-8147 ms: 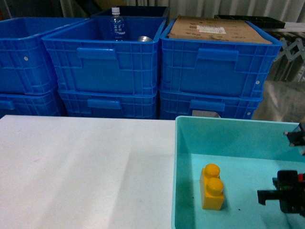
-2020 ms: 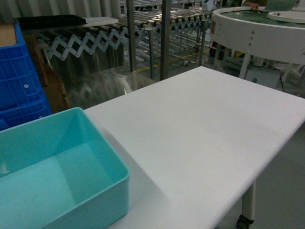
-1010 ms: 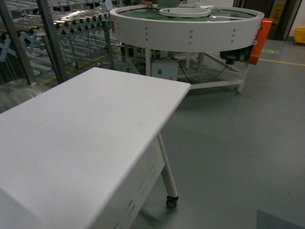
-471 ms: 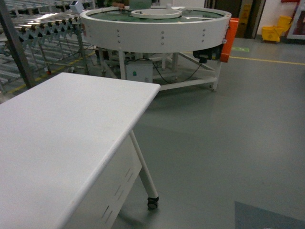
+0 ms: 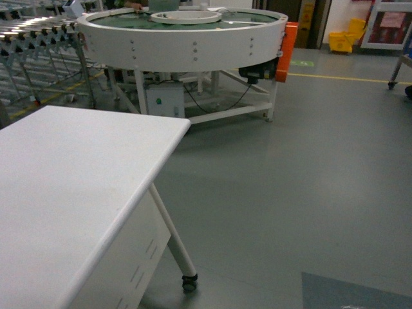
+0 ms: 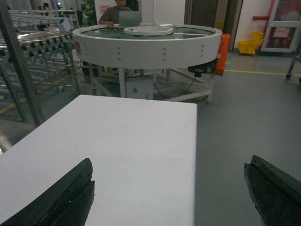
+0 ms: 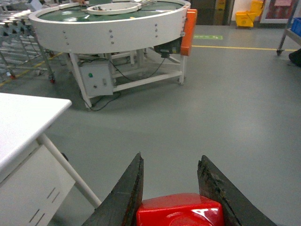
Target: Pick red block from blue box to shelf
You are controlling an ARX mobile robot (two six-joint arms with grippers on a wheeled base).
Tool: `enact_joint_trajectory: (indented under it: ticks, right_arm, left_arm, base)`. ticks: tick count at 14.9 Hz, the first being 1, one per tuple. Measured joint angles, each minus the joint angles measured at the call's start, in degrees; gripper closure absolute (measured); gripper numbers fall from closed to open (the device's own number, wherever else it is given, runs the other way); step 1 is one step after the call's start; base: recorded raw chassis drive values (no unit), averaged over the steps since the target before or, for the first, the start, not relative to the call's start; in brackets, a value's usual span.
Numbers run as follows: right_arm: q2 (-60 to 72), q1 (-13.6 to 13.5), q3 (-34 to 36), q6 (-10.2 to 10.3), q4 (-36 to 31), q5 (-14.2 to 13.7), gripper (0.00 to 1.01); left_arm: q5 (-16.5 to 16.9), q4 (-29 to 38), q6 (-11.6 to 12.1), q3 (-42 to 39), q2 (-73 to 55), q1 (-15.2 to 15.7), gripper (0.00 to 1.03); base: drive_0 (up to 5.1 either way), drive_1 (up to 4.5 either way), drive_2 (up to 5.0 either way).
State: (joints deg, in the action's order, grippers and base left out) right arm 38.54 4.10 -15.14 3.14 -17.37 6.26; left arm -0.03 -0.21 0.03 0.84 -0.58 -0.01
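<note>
1. On the far right of my head view I see the shelf (image 5: 32,38), a metal rack only just showing beyond the round white conveyor table (image 5: 183,38). It sits at the frame's edge, so I judge the base is not yet squared up to it. I want it centred before I extend an arm.

2. The white table (image 5: 77,187) fills the lower left, one caster leg showing on the grey floor (image 5: 309,180). I keep the base clear of that corner while driving.

3. My left gripper (image 6: 169,193) hangs over the white table with its fingers spread wide and nothing between them. I leave it tucked there, out of the way.

4. My right gripper (image 7: 171,188) is closed on the red block (image 7: 179,212), a dark finger pressed against each side, out over bare floor. Only the top of the block shows, so I cannot tell how deep the hold is.

5. The blue box is not in any view, so the pick looks done and the carry to the shelf is the step in hand.

6. To do it well I drive slowly, keep the right wrist level, hold the grip firm, and only lift toward a tier once the shelf sits ahead of me. A jolt could drop the block onto the floor.
</note>
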Motion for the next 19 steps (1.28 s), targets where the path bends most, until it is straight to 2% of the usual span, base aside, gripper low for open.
enact_joint_trajectory:
  ticks: [2,8,14,19]
  right_arm:
    - [0.0,0.0,0.0,0.0,-0.1,0.0,0.73]
    - [0.0,0.0,0.0,0.0,-0.1,0.0,0.73]
    - [0.0,0.0,0.0,0.0,-0.1,0.0,0.73]
    - [0.0,0.0,0.0,0.0,-0.2,0.0,0.73]
  left_arm:
    - [0.0,0.0,0.0,0.0,0.0,0.0,0.05]
    - [-0.1,-0.1,0.0,0.0,0.0,0.0,0.05]
    - [0.0,0.0,0.0,0.0,0.0,0.0,0.05]
    - [0.0,0.0,0.0,0.0,0.0,0.0,0.05]
  base:
    - [-1.6,1.87,-5.1]
    - [-1.7,-1.74,-1.7]
    - [-1.6,2.49,-5.7]
    - [0.0,4.32,-4.2]
